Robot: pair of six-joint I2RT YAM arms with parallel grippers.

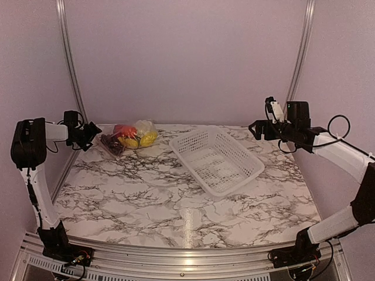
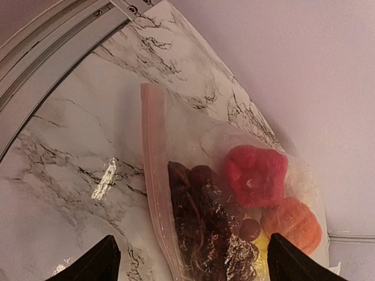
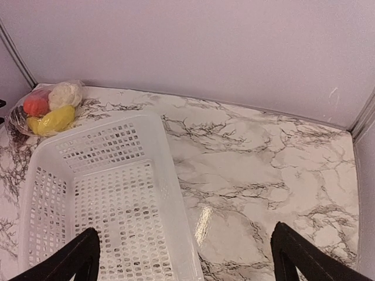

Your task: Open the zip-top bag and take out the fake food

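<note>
At back-left corner: my left gripper [image 2: 193,266] open, near the zip-top bag [image 2: 153,175].
Risk: pinching both walls together, zip never parts.

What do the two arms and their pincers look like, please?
The left arm and right arm have slim white links joined by chunky black joints on black bases. A black cable loops above the right one. The left pincer and right pincer are black.
</note>
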